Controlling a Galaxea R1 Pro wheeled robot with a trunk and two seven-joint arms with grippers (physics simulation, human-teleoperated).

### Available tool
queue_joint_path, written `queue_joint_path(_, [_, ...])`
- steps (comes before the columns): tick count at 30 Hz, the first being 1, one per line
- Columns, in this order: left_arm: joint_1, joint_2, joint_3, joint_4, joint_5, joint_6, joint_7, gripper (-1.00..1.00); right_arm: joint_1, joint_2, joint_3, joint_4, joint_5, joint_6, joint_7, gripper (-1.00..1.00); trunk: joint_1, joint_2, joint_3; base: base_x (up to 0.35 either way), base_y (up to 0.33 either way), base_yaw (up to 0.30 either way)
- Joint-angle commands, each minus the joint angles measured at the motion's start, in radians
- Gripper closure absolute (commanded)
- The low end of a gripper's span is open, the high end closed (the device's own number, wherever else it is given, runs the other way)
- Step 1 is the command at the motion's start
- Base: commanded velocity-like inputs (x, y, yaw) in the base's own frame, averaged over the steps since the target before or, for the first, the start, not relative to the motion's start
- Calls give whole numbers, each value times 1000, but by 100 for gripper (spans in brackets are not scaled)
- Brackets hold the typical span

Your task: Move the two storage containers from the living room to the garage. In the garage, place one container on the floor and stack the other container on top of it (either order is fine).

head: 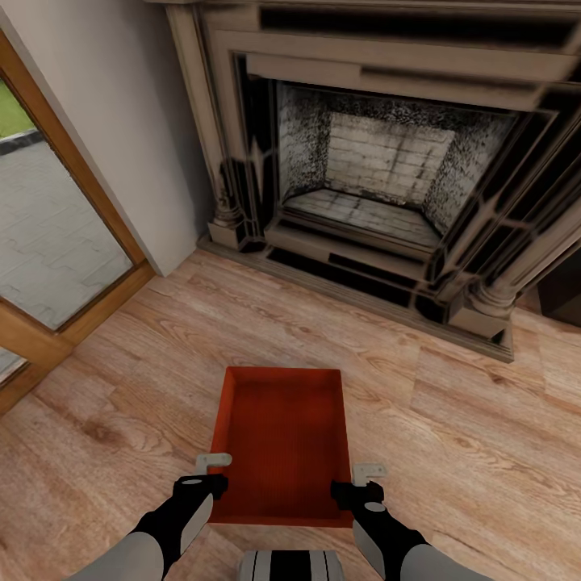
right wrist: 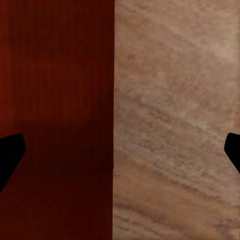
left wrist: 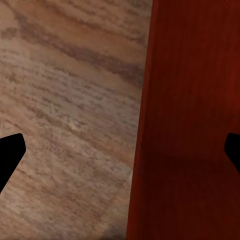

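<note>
- The left pincer [head: 211, 470] stands at the left wall of a red-orange storage container [head: 281, 436], near the container's corner closest to the robot; its jaws are spread wide.
- In the left wrist view the two dark fingertips [left wrist: 11, 155] sit far apart, one over the wood floor [left wrist: 70, 110] and the other over the container's red inside [left wrist: 195, 125], so the wall lies between them; I cannot tell whether either finger touches it.
- The right pincer [head: 361, 478] mirrors this at the container's right wall, near the other close corner, and it too is spread wide.
- In the right wrist view one dark fingertip [right wrist: 10, 152] is over the red inside [right wrist: 55, 100] and the other over the planks [right wrist: 175, 125], the wall's edge running between them; contact cannot be told here either.
- The container is an open-topped rectangular box, upright, its long side running away from the robot.
- It sits on the light wood-plank floor [head: 452, 436] of the living room.
- Beyond it, well apart, stands an ornate stone fireplace [head: 379, 161] with a sooty brick back.
- To the left of the fireplace is a beige wall [head: 113, 105], and further left a wood-framed glass door [head: 48, 242] showing paving outside.
</note>
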Motion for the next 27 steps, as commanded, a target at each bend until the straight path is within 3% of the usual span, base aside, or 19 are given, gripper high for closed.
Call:
queue_joint_path(1, [0, 1, -9, -2, 10, 5, 10, -100, -1, 0, 9, 1, -10, -4, -5, -100, 0, 0, -1, 0, 0, 0])
queue_joint_path(27, [0, 0, -9, -2, 10, 6, 18, -100, -1, 8, 8, 6, -7, -3, -5, -100, 0, 0, -1, 0, 0, 0])
